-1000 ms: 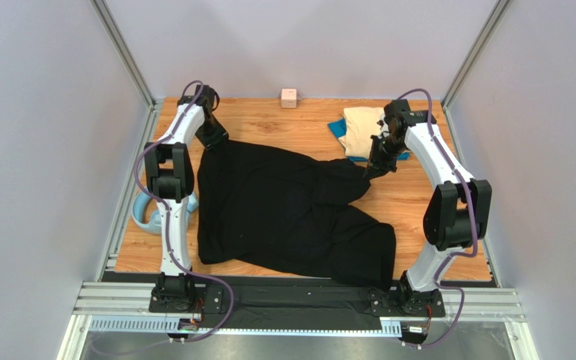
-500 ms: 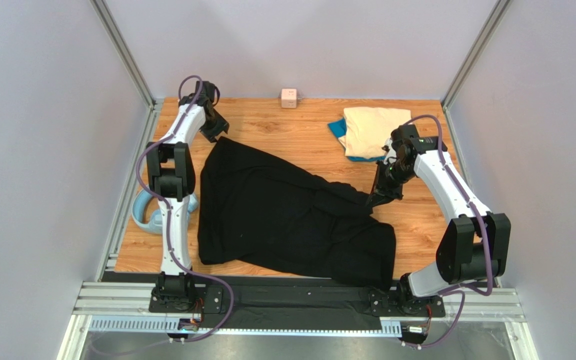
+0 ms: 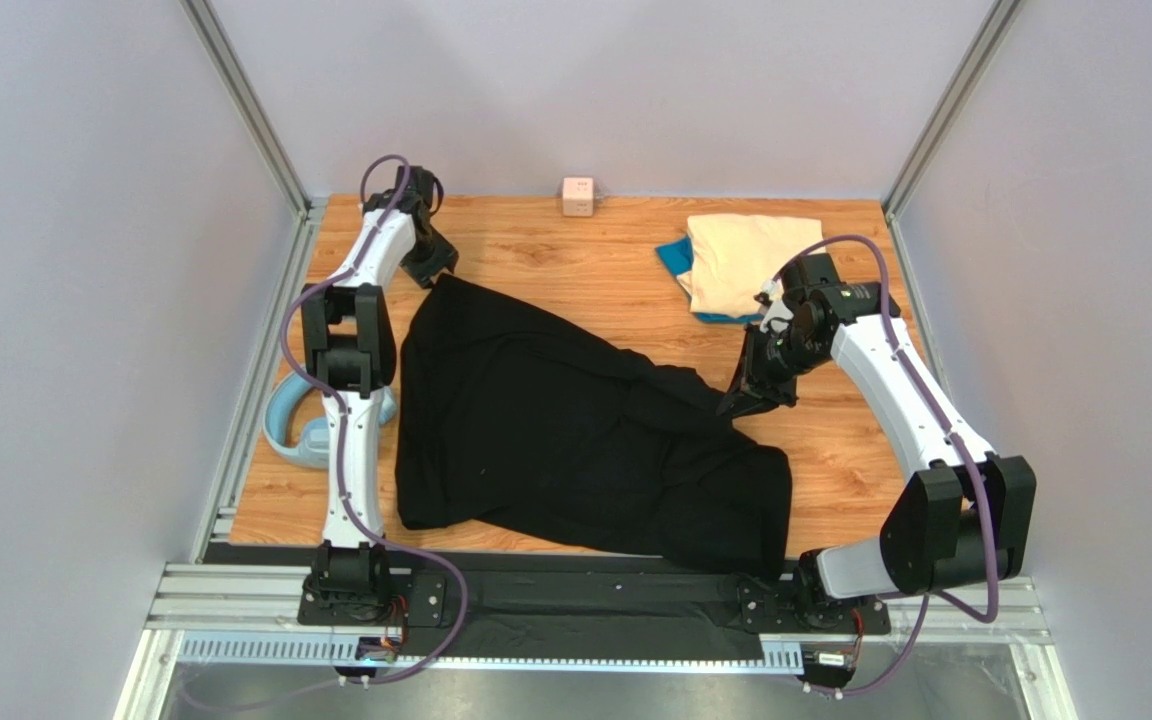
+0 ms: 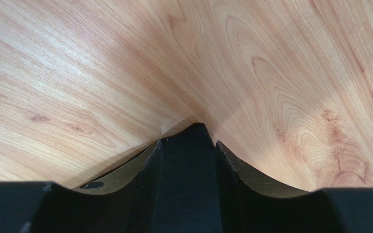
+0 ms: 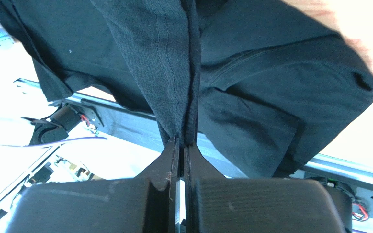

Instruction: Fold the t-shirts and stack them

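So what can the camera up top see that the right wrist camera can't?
Only the top camera shows the folded cream shirt lying on a blue shirt, the pink cube at the far edge of the table, and the light-blue ring at its left edge. Only the right wrist camera shows, close up, the right gripper shut tight on a fold of cloth, with a stitched seam running up from it. Both show the crumpled black shirt and that gripper holding it.
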